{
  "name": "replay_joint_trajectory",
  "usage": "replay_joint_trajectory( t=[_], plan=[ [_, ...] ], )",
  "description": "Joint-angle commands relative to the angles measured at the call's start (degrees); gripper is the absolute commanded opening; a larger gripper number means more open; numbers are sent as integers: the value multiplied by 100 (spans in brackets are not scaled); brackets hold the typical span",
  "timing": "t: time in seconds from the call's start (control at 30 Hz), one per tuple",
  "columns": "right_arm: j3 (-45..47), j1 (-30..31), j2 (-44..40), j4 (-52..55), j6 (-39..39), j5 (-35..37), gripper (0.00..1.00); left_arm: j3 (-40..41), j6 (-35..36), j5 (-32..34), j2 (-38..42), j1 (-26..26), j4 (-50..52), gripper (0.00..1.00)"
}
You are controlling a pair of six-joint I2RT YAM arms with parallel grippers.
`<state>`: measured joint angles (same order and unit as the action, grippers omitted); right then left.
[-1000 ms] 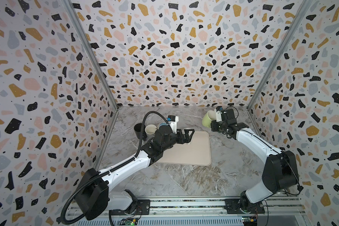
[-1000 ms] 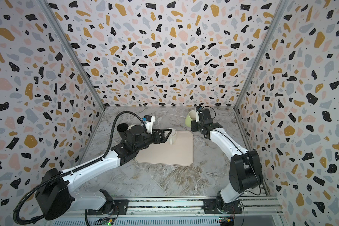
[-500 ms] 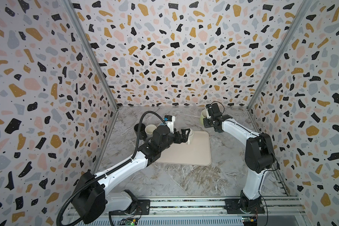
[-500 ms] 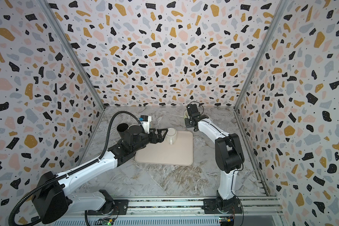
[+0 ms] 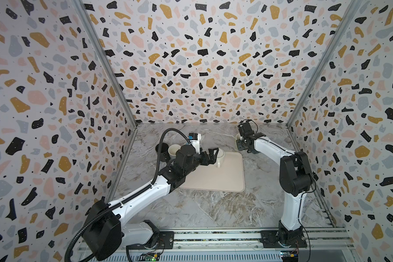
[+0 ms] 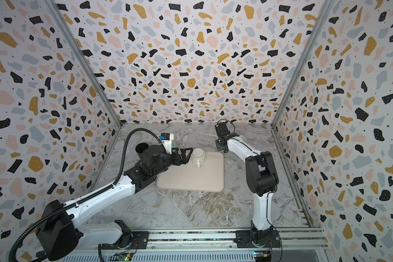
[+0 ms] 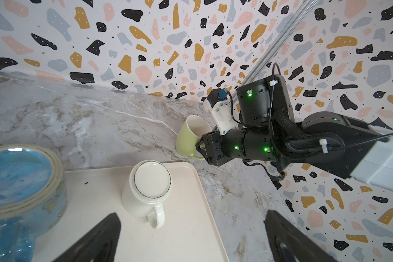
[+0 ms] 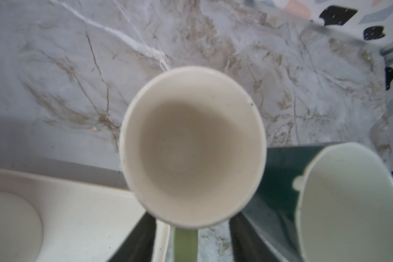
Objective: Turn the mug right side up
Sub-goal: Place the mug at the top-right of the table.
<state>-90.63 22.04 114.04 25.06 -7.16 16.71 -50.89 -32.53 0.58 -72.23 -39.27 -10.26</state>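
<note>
The right gripper [image 8: 192, 226] stands parted astride the handle [image 8: 184, 246] of the upright green mug [image 7: 186, 138], just beyond the far right corner of the tray [image 5: 213, 181], while the left gripper [image 6: 189, 155] gapes wide just left of the upside-down white mug [image 6: 197, 155] on it.

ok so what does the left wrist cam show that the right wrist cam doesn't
Only left wrist: the whole upside-down white mug with its handle, a blue vessel, the right arm, the open left tool.
Only right wrist: the inside of the green mug, empty, its handle between the fingers of the open right tool, a dark green vessel beside it.
Both: the upright green mug, the white mug's base, the tray, the marble table.
</note>
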Motion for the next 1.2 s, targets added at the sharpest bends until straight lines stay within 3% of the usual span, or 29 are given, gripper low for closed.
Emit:
replay_joint_trajectory(
  t=[0.0, 0.17, 0.5, 0.73, 0.83, 1.17],
  plan=[
    [-202, -7, -271, -45, 4, 78, 71, 62, 82, 56, 121, 24, -169, 100],
    [47, 66, -700, -10, -70, -210, 73, 29, 157, 278, 112, 33, 9, 100],
    [1197, 616, -1654, -61, -382, -1797, 72, 232, 265, 945, 240, 156, 499, 100],
    [1883, 1168, -2015, -440, -831, -2145, 67, 734, 231, 1122, 434, 269, 516, 100],
    [2070, 1337, -1959, -622, -978, -2189, 61, 902, 205, 1136, 495, 310, 473, 100],
    [2066, 1426, -1619, -910, -1089, -2328, 48, 1081, 184, 1118, 525, 349, 405, 100]
  ],
)
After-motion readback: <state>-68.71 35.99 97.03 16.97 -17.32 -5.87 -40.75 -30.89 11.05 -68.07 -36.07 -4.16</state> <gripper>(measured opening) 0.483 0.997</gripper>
